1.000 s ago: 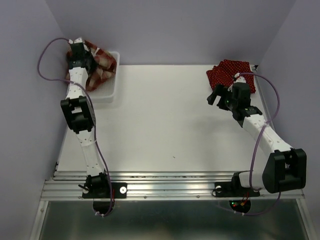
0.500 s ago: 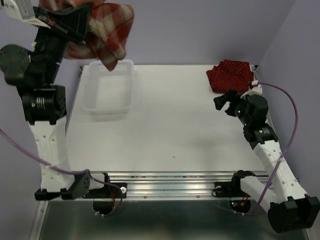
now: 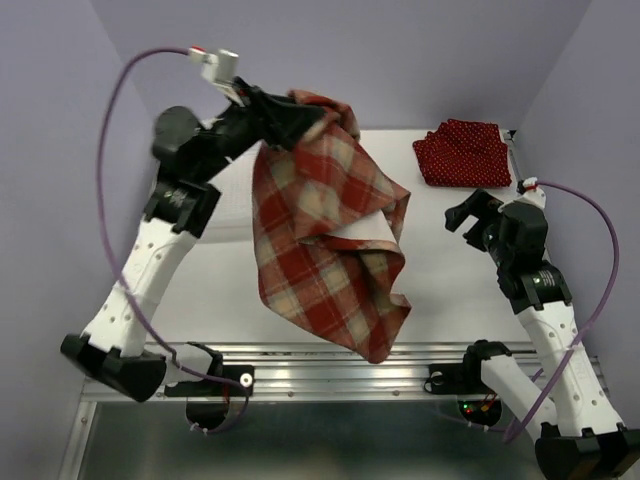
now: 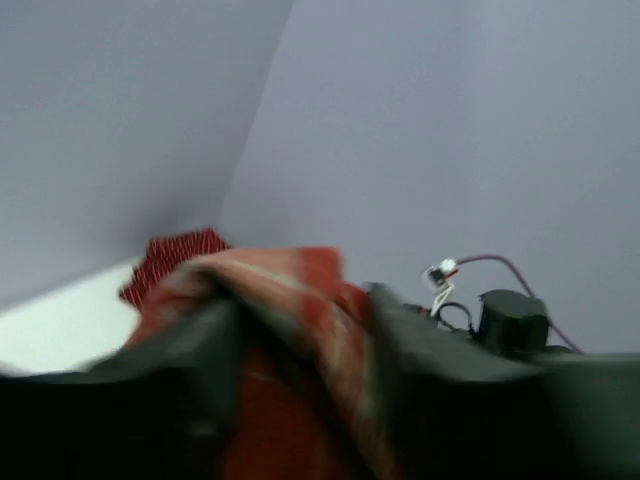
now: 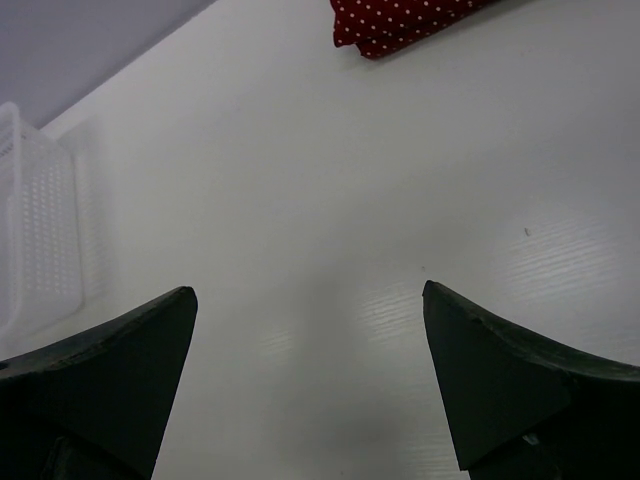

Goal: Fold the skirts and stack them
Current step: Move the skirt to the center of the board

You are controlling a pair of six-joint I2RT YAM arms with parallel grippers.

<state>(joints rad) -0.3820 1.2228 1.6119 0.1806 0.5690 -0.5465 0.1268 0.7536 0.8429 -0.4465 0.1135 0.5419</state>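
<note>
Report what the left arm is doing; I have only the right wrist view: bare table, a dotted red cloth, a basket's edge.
Observer: The left gripper is raised above the table, the plaid skirt hanging from it, spread in mid-air.
Operator: Confirm the grip.
Observer: Cannot tell; the left wrist view is blurred, showing plaid cloth between its fingers.
Operator: Locate the other cloth.
Observer: The dotted red cloth lies bunched in the table's far right corner, apart from the open right gripper.

Top view looks down the table (image 3: 450, 290); 2 wrist views share the dotted skirt (image 5: 400, 20).
</note>
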